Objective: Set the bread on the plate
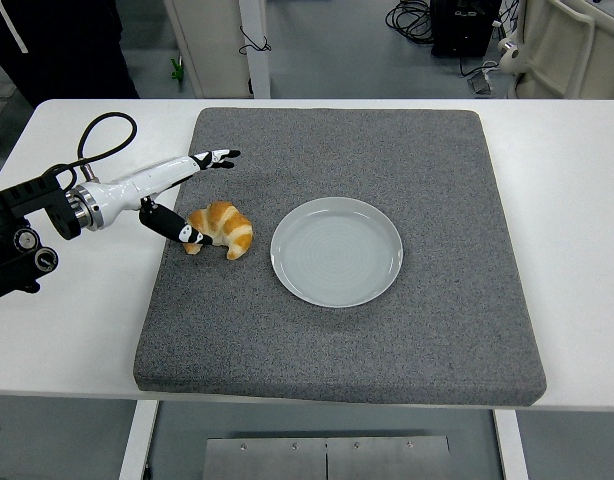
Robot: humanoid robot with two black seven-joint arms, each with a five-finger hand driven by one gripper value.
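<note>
L hand (182,195) open, thumb touching croissant (220,229) | plate (337,250) beside | no txt legible

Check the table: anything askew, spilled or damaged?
Nothing stands out. The croissant lies whole on the grey mat, left of the empty plate; the left hand is at its left end, fingers spread.

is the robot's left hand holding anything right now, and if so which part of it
Nothing is held yet. The left hand is open, thumb touching the croissant's left end, the other fingers stretched out above it.
</note>
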